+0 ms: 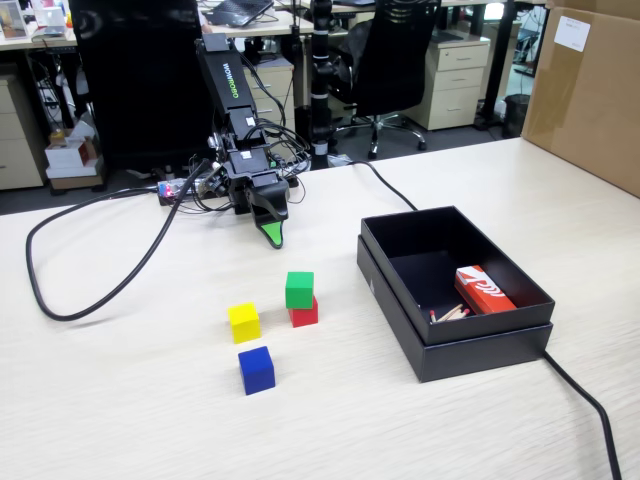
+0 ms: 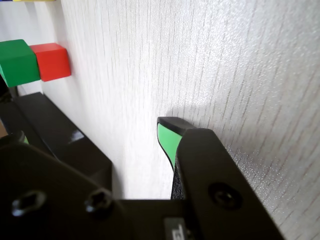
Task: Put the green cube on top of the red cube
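The green cube (image 1: 299,289) rests on top of the red cube (image 1: 305,314) near the middle of the table, turned slightly off square. The wrist view lies on its side, so there the green cube (image 2: 19,62) shows at the upper left with the red cube (image 2: 51,61) right of it. My gripper (image 1: 270,235) hangs low over the table behind the stack, well apart from it. In the wrist view the gripper (image 2: 92,132) stands open with nothing between its green-padded fingers (image 2: 167,140).
A yellow cube (image 1: 244,322) and a blue cube (image 1: 256,369) lie left and in front of the stack. An open black box (image 1: 470,350) on the right holds a red-and-white packet (image 1: 483,290). A black cable (image 1: 60,300) loops at the left. A cardboard box (image 1: 590,90) stands at the far right.
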